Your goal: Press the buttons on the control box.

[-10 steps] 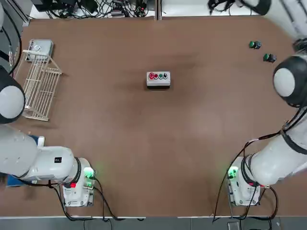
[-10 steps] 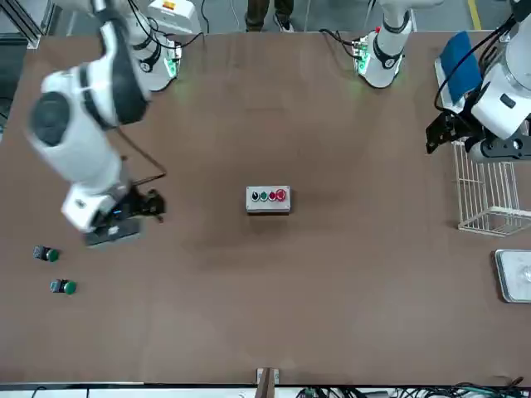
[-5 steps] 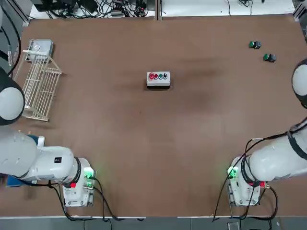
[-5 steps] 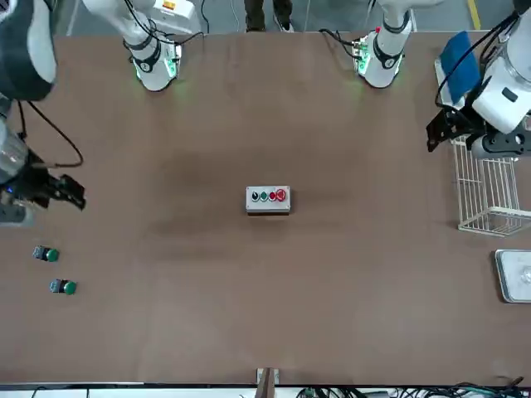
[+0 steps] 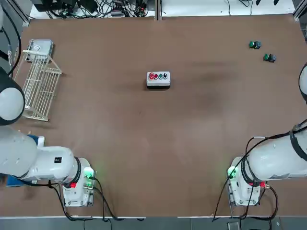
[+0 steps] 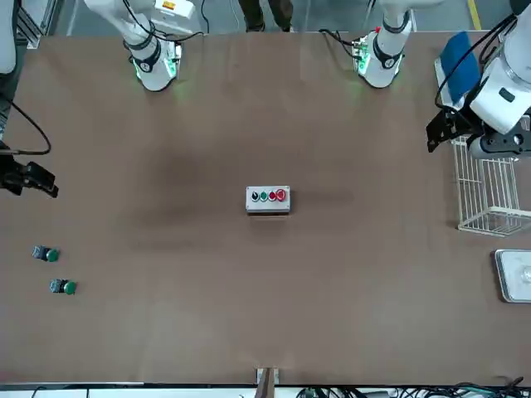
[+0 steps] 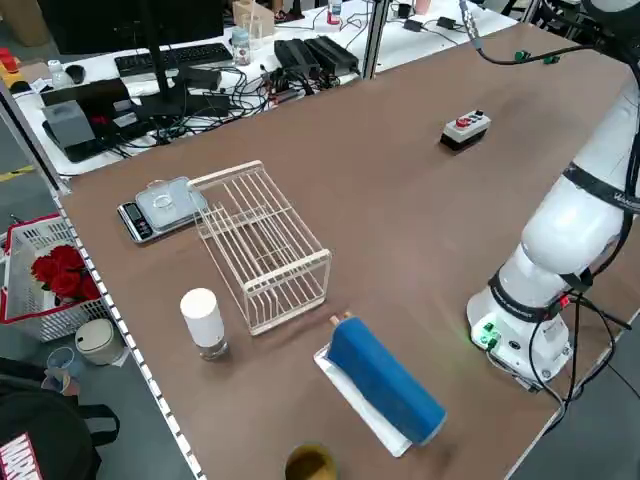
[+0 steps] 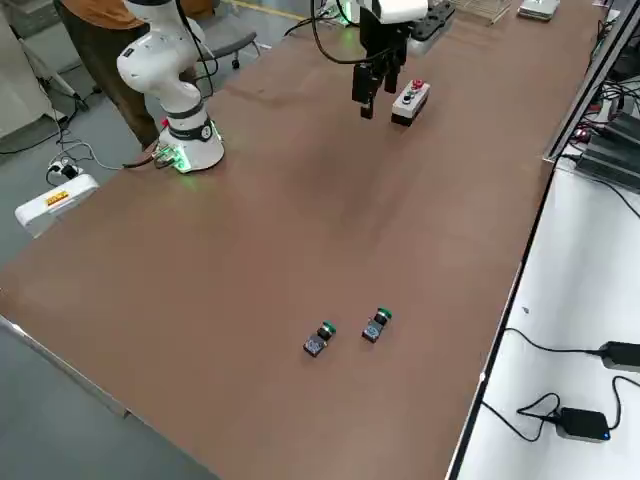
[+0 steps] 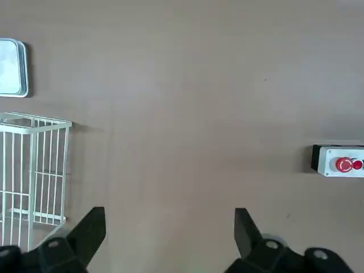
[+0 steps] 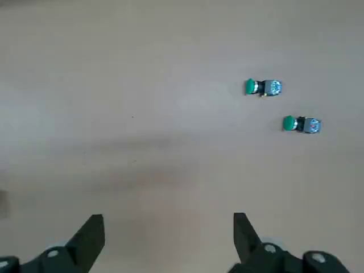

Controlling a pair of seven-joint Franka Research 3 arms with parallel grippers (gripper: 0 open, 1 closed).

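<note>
Brown tabletop (image 5: 144, 143) carries the control box (image 5: 158, 79), rigid and light (likely to skid), so press its 4 buttons (image 5: 159, 75) straight down; left gripper (image 9: 168, 239) and right gripper (image 10: 168, 242) both gape wide, empty.

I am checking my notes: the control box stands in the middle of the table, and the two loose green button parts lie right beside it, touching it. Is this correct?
Not quite. The control box does stand mid-table, but the two loose green button parts lie far from it, near the table's far corner on the robot's right side, touching nothing. The top view shows this.
</note>
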